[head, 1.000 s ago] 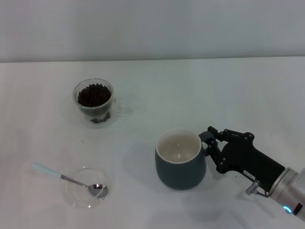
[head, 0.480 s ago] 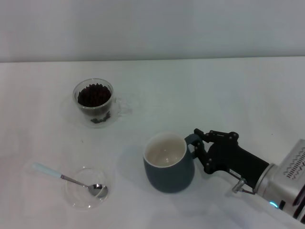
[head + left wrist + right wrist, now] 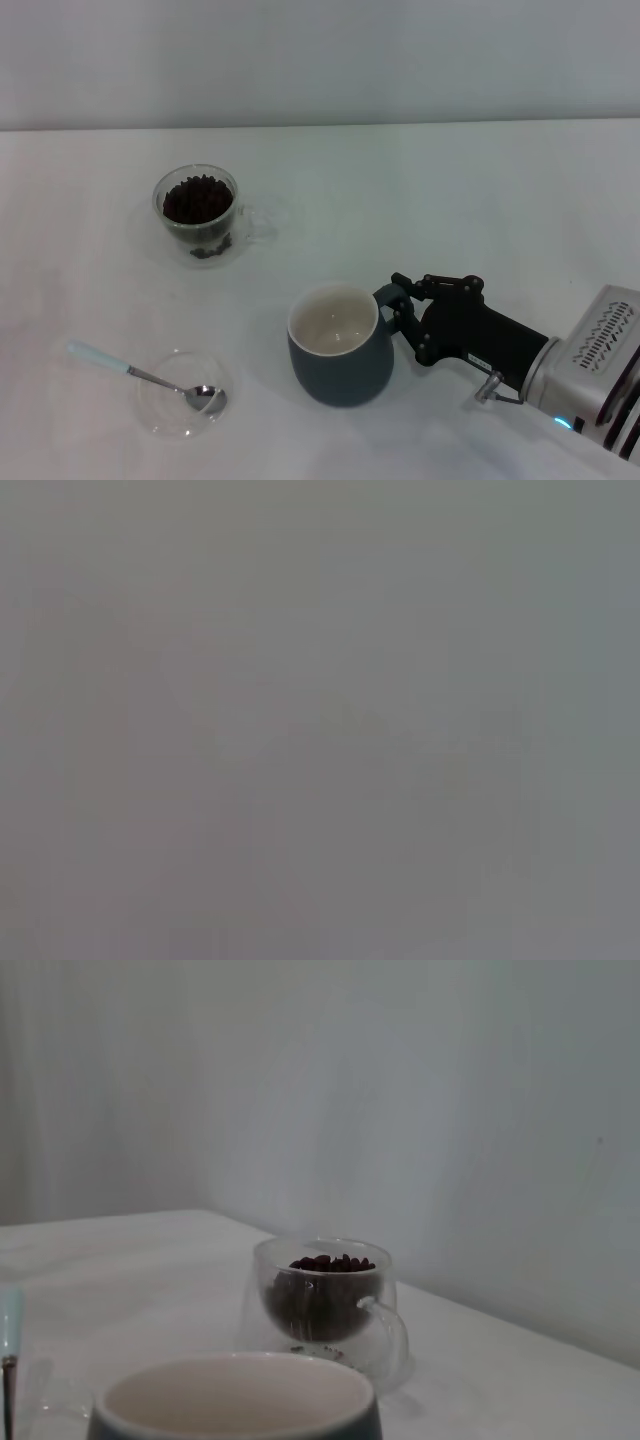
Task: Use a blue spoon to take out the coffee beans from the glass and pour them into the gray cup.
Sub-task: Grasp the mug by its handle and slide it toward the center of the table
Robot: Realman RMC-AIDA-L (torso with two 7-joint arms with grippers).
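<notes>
Right gripper (image 3: 400, 305) opening at handle of gray cup (image 3: 338, 345), letting it go on the table (spoon (image 3: 140, 375) untouched in dish (image 3: 160, 415)); left gripper unseen.

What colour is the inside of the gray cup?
Cream-white inside the gray cup, against its dark blue-gray outside; the head view shows it best.

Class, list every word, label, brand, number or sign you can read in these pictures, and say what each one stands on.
None can be read.
The gray cup, the glass of coffee beans and the blue spoon bear no print.
The right gripper at the cup's handle shows no legible marking.
The left wrist view shows only blank gray.
</notes>
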